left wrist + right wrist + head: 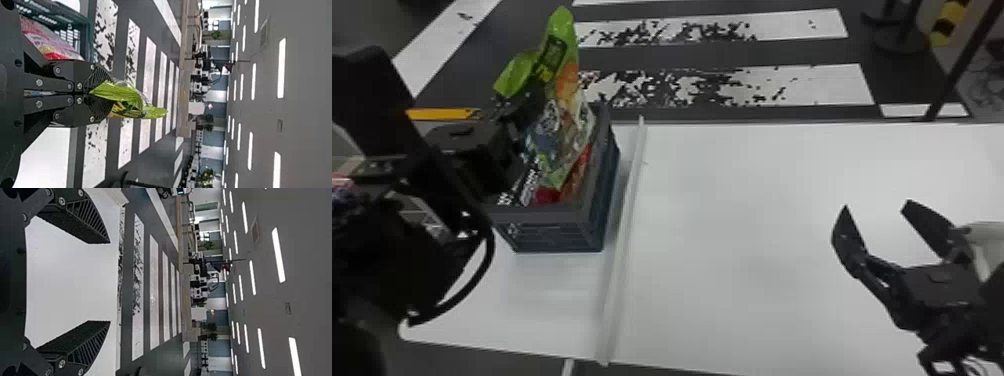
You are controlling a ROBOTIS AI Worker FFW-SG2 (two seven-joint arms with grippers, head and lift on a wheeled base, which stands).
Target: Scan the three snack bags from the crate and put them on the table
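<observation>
- Stretching from lower left to the right edge of the head view, that's the white table (757, 200)!
- Upper left of centre sits the dark crate (547, 214), red packaging (548, 195) showing inside.
- Green snack bag (562, 25), upper left, stands upright, top well above the crate rim, lower end over the crate.
- Left gripper (532, 97), upper left: clamped on that bag!
- Right gripper (876, 206), right side: fingers wide apart over the table.
</observation>
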